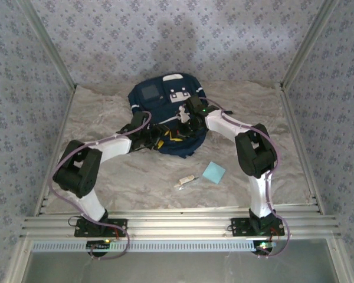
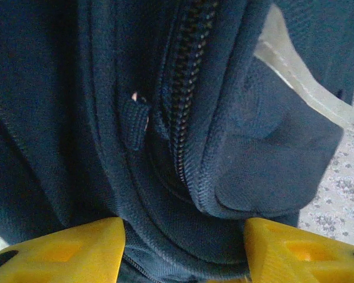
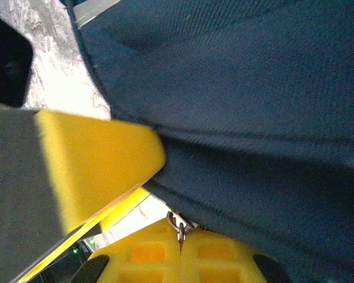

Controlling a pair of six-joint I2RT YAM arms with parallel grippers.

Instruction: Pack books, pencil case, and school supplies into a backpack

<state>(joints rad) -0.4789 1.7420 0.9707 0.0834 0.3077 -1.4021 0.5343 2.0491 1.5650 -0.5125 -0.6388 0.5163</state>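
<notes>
The navy-blue backpack [image 1: 165, 97] with white patches lies at the back middle of the table. My left gripper [image 1: 158, 139] is at its near edge, its yellow fingers [image 2: 76, 250] wide open over the backpack fabric [image 2: 183, 194] beside the zipper teeth [image 2: 186, 88]. From the right side my right gripper [image 1: 187, 121] is shut on the metal zipper pull [image 3: 178, 226]. A light-blue square pad [image 1: 214, 172] and a slim white stick [image 1: 186, 181], the school supplies, lie on the table in front. The books and the pencil case are out of view.
The table top [image 1: 106, 177] is pale marbled cloth, boxed in by patterned walls and metal posts [image 1: 47, 47]. An aluminium rail [image 1: 177, 224] runs along the near edge, carrying both arm bases. The left gripper's yellow finger [image 3: 94, 165] crosses the right wrist view.
</notes>
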